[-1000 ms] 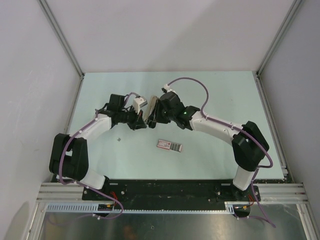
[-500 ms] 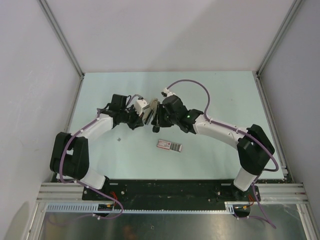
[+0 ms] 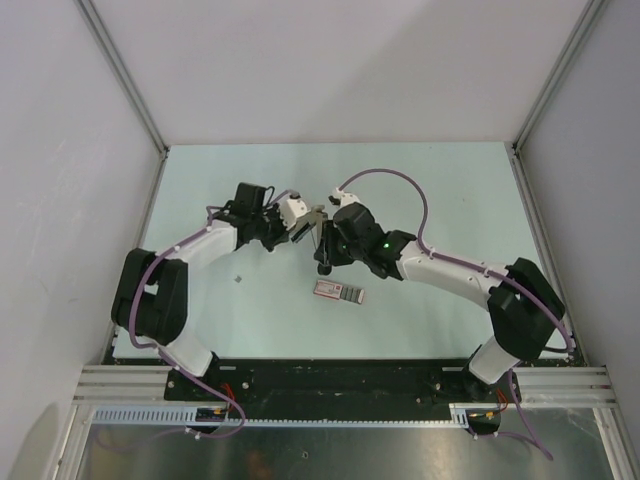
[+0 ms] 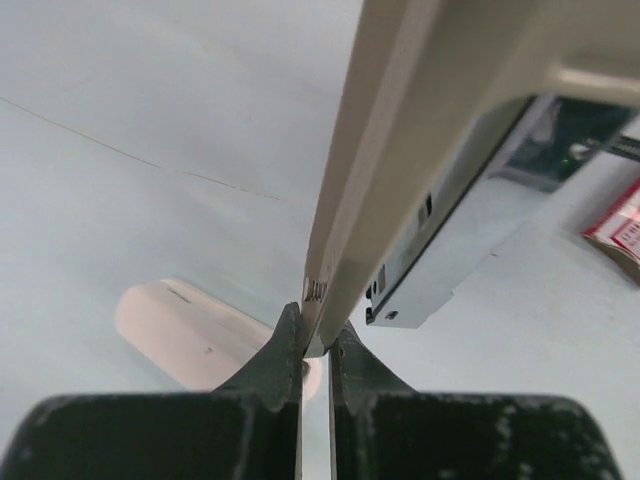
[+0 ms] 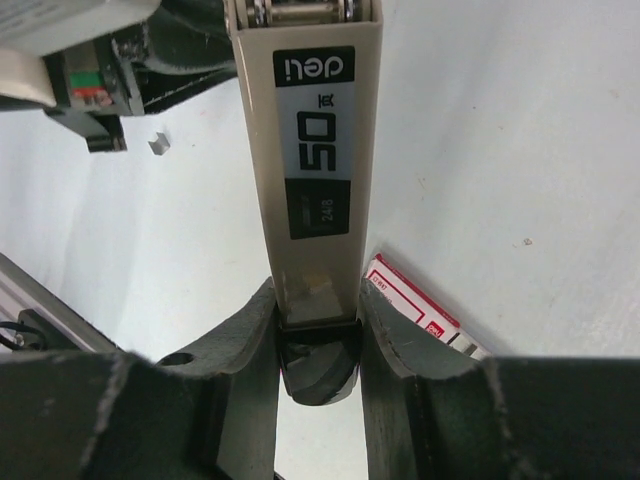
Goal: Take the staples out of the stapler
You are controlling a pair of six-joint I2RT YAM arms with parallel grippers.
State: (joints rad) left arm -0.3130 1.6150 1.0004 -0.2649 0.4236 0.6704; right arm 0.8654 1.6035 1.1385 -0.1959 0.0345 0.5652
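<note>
White-and-black arms [image 3: 440, 268] with purple cables [image 3: 384, 173], a green light [image 3: 385, 241], dark fingers [image 5: 240, 345]

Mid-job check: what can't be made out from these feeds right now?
- Any staples left inside the stapler: left wrist shows only the outside of its channel.
- The stapler, top view: covered by left gripper and right gripper.
- The packet: right wrist, partly behind a finger.
- The grey bit: too small to identify.

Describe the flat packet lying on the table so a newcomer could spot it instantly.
On the pale green table, look just on the near side of the raised stapler. The packet lies flat there: a small rectangle, pinkish-red at one end, grey at the other, far bigger than the tiny grey bit nearby.
</note>
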